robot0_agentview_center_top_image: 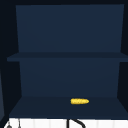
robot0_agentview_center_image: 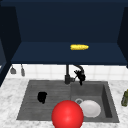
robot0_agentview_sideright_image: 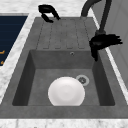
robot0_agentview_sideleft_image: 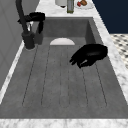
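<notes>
At the back rim of the sink point(robot0_agentview_center_image: 110, 100), the right robot hand point(robot0_agentview_center_image: 80, 75) sits against the faucet point(robot0_agentview_center_image: 67, 75) with fingers stretched out towards the wall, nearer than the left robot hand point(robot0_agentview_center_image: 42, 97), loosely curled over the drainboard, holding nothing.

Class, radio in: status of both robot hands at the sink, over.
Left robot hand curled, hovering over drainboard. Right robot hand at faucet. Plate in basin; red ball in front.

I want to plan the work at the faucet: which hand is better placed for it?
Probably the right hand: it is at the faucet, beside the spout. The left hand hovers over the drainboard, apart from it.
</notes>
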Robot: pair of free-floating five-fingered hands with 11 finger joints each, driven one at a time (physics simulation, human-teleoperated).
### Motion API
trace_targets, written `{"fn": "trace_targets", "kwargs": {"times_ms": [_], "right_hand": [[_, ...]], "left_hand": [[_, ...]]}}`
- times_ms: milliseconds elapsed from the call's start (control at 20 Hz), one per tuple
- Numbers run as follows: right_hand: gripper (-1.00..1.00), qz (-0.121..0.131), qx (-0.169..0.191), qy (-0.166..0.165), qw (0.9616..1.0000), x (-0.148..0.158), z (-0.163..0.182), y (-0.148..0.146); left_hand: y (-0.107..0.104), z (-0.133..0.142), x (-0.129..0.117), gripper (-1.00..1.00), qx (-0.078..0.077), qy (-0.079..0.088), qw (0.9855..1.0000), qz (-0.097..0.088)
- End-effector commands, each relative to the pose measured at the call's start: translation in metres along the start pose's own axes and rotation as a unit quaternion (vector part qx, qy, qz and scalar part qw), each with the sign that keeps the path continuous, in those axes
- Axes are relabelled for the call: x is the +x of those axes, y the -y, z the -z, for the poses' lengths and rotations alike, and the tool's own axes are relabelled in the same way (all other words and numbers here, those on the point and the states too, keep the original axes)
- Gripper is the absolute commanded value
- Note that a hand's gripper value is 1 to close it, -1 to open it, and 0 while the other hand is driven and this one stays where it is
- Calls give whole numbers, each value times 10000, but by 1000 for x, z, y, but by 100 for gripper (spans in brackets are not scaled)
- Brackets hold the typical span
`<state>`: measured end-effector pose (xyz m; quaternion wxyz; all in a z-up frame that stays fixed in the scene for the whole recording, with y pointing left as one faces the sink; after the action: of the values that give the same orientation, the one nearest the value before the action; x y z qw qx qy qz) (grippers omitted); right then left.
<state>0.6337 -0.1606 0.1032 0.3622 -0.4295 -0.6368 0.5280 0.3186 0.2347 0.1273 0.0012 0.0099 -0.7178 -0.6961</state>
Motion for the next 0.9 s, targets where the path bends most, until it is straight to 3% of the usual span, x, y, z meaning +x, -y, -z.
{"fn": "trace_targets", "kwargs": {"times_ms": [0,150,250,600,850], "right_hand": [[-100,-96,131,-148,9998,1,27,-16],[-100,-14,-90,-43,9999,23,1,-8],[-100,-13,-108,-158,9998,34,-13,-3],[-100,199,545,-359,9977,67,-29,12],[-100,268,962,-345,9944,55,-2,20]], "left_hand": [[0,0,0,0,0,0,10000,0],[0,0,0,0,0,0,10000,0],[0,0,0,0,0,0,10000,0],[0,0,0,0,0,0,10000,0],[0,0,0,0,0,0,10000,0]]}}
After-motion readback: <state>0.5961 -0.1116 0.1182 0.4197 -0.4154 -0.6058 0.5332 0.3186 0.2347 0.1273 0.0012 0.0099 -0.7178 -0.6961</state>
